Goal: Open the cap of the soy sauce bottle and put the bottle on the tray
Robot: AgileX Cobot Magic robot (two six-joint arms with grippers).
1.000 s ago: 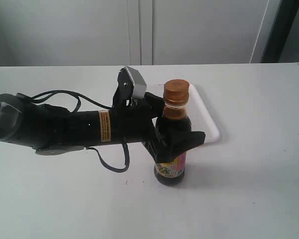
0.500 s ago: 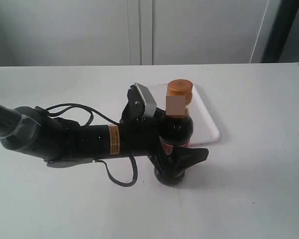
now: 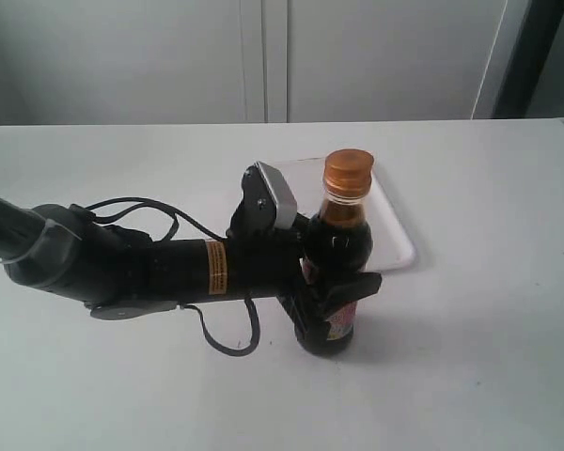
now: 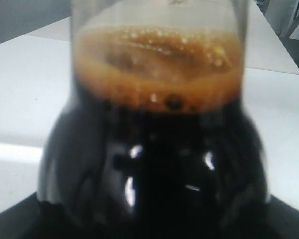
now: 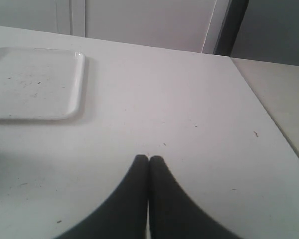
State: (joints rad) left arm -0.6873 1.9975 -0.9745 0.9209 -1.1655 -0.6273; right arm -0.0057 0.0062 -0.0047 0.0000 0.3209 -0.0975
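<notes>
soy sauce bottle [image 3: 336,272] at lower centre of the exterior frame, long axis nearly upright, neck leaning slightly to the upper right, cap [image 3: 348,173] closed on top. base on the white table [image 3: 489,338], just in front of the tray [image 3: 397,230] at frame centre. left gripper [image 3: 331,293] clenched around the bottle's lower body, covering part of the label. dark liquid with brown foam filling the left wrist frame. right gripper [image 5: 149,164] pressed together, holding nothing, above bare table.

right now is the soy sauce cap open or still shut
Shut: the cap sits flat on the soy sauce bottle, no spout showing.
</notes>
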